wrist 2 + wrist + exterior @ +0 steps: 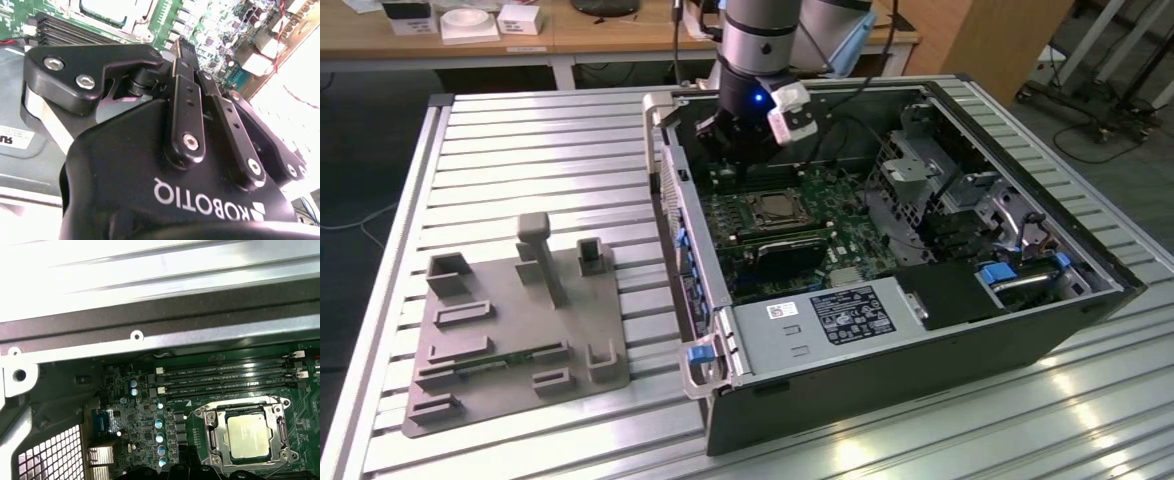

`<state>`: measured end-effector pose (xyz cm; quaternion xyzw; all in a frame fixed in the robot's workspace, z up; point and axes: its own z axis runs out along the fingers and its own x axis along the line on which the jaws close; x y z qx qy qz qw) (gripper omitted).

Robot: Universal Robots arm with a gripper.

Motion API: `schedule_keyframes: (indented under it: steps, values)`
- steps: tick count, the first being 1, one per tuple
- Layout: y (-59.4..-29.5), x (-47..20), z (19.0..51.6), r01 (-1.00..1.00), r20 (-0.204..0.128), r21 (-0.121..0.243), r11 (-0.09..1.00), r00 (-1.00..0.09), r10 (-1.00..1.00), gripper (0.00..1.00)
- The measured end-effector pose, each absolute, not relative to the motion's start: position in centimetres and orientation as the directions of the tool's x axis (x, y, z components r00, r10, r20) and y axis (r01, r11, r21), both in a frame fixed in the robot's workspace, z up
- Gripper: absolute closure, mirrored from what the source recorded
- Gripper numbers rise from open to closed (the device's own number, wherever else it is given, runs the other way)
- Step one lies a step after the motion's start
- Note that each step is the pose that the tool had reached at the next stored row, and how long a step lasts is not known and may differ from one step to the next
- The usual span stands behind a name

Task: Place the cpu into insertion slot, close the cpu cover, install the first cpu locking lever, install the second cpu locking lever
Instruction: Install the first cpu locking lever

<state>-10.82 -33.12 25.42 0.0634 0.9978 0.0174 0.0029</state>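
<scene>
one gripper (pixel 170 54) hangs above the green board (pixel 140 415), near the socket (pixel 245 412), its jaws closed together on nothing. the cpu (pixel 248 436) sits in the socket, with the metal cover (pixel 211 437) flat around it. long memory slots (pixel 225 376) lie just beside the socket, and the case wall (pixel 150 325) stands beyond them.

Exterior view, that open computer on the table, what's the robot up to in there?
One robot arm reaches into the open computer case, its end effector hanging over the motherboard. The cpu already sits in place, with the cpu cover lying down around it.
</scene>
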Motion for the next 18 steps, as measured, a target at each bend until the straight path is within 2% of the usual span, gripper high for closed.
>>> schedule_keyframes:
  steps: [18]
  values:
    - [-31.9, -11.7, 25.9, 0.126, -0.006, 0.036, 0.991, -0.992, 0.127, 0.90]
